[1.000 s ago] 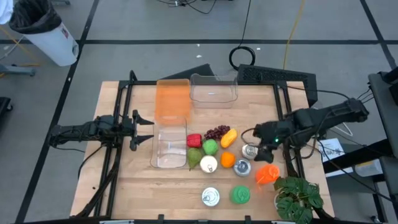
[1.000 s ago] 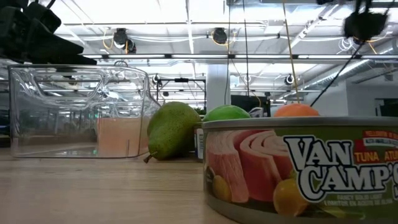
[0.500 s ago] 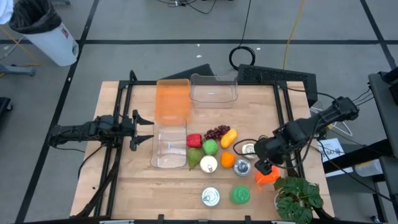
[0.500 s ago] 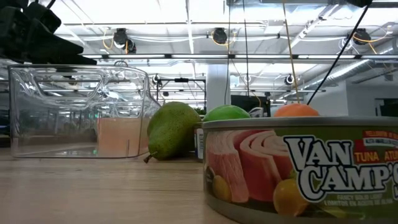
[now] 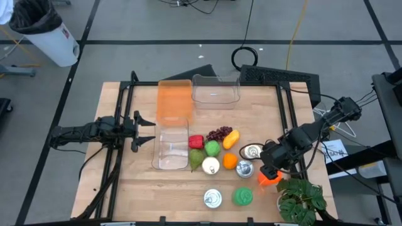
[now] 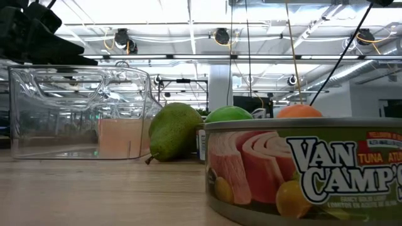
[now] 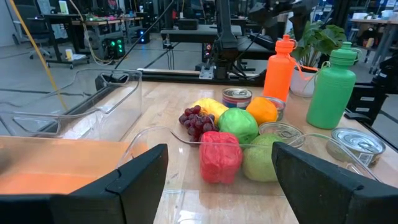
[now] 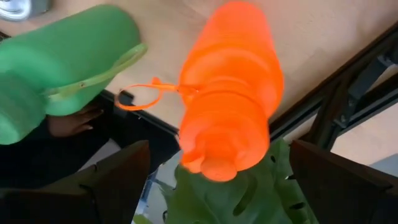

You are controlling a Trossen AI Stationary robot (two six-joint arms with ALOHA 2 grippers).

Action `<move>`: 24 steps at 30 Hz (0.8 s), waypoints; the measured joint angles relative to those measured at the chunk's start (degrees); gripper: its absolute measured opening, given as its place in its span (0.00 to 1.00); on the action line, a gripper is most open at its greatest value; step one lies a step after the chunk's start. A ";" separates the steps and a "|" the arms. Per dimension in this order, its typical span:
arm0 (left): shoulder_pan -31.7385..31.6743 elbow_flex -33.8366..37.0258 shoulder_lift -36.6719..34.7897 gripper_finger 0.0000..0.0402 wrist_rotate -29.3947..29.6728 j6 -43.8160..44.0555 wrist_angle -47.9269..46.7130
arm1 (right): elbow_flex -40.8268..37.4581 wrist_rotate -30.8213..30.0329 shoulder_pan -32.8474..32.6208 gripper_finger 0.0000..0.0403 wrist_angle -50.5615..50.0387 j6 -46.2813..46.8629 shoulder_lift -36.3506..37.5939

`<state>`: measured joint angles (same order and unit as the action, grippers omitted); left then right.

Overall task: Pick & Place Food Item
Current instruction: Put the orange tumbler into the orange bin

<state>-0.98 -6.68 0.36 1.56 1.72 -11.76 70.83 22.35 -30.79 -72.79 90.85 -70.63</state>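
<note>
Food lies mid-table: a red pepper (image 5: 196, 142), grapes (image 5: 219, 133), a green apple (image 5: 212, 149), a pear (image 5: 197, 159), an orange (image 5: 230, 161) and several cans, one (image 5: 252, 151) beside my right arm. My right gripper (image 8: 227, 186) hangs open above the upright orange bottle (image 8: 227, 118), one finger on either side of its cap, touching nothing; in the high view it (image 5: 270, 168) is near the table's right edge. My left gripper (image 7: 227, 186) waits open and level at the left (image 5: 141, 129), facing the food.
A clear bin (image 5: 171, 145) lies left of the food; an orange bin (image 5: 174, 100) and another clear bin (image 5: 216, 90) stand at the far edge. A green bottle (image 5: 242, 196), a tuna can (image 5: 213, 199) and a potted plant (image 5: 300, 199) crowd the near right.
My right gripper has swung from over the cans toward the table's near edge and now hangs over the orange bottle. It has rolled about its wrist and tipped further down, and has left the low view. Its fingers stay apart. Nothing on the table has moved.
</note>
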 joint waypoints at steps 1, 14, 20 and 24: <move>0.01 -0.01 0.00 0.74 0.00 -0.01 -0.01 | -0.68 0.04 -0.10 0.91 0.02 0.00 0.00; -0.01 -0.01 0.00 0.74 0.00 0.00 0.01 | -4.30 -0.04 -0.08 0.79 4.78 -1.81 0.39; -0.01 -0.01 0.00 0.74 0.00 0.00 0.01 | -4.30 -0.07 -0.08 0.72 5.75 -2.21 0.35; -0.01 -0.01 0.00 0.74 0.00 0.00 0.00 | -4.30 -0.07 -0.08 0.66 5.75 -2.63 0.35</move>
<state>-0.99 -6.70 0.36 1.56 1.73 -11.76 66.52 22.28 -30.87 -67.05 88.22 -70.28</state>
